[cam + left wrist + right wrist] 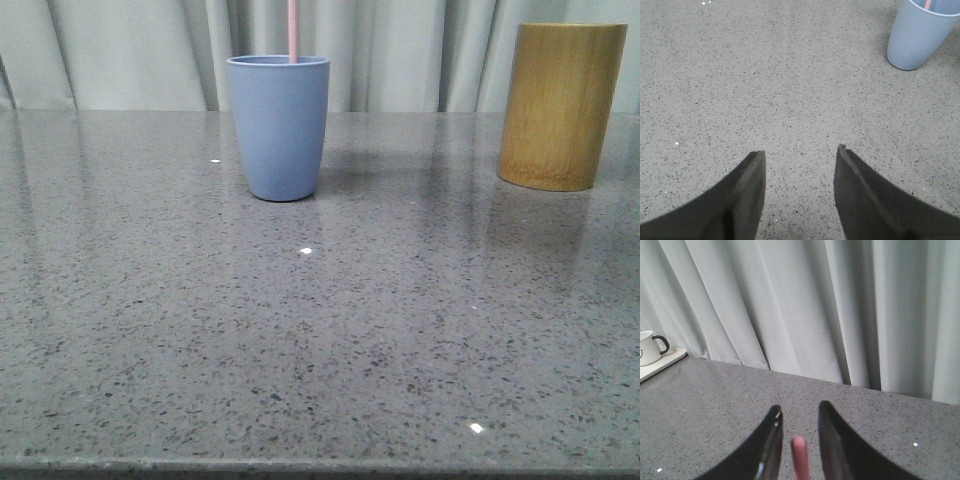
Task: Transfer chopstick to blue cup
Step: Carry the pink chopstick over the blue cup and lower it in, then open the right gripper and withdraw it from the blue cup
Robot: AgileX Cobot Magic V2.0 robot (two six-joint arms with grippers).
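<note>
The blue cup (279, 125) stands on the grey table at the back, left of centre. A pale pink chopstick (293, 30) stands in it and runs up out of the front view. Neither gripper shows in the front view. In the left wrist view my left gripper (800, 150) is open and empty over bare table, well apart from the blue cup (920, 35), where a bit of pink chopstick (928, 4) shows at the rim. In the right wrist view my right gripper (800, 407) is open, and the chopstick's end (800, 455) lies between the jaws with a gap on each side.
A tall tan bamboo cylinder (560, 105) stands at the back right. A pale curtain (420, 50) hangs behind the table. The right wrist view shows a white mug (647, 347) on a pale tray (662, 362) at the table's far side.
</note>
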